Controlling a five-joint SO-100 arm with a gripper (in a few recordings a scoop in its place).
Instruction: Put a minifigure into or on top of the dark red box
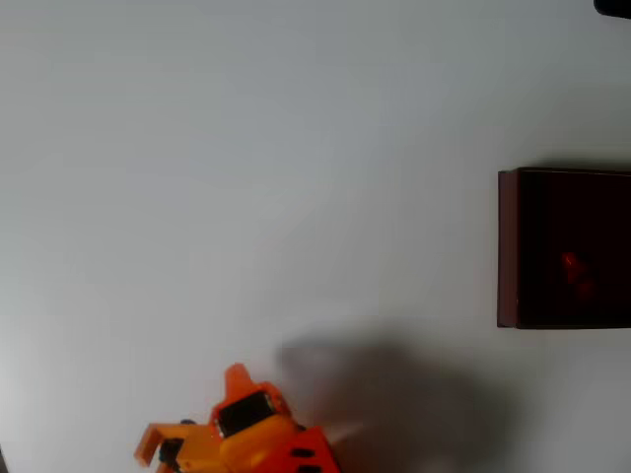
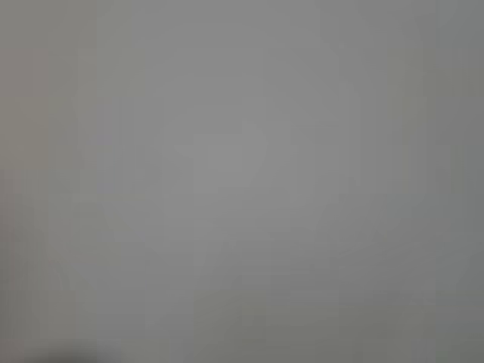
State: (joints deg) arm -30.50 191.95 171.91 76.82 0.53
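In the overhead view the dark red box stands at the right edge, its maroon left wall visible and its inside almost black. A small red shape, the minifigure, lies inside the box near its middle, dim and blurred. My orange gripper is low at the bottom left, far from the box. Its two fingers are spread apart with nothing between them, and it is open. The wrist view gives just a blurred grey surface.
The white table stretches bare between the gripper and the box. A soft shadow lies right of the arm. A dark object pokes in at the top right corner.
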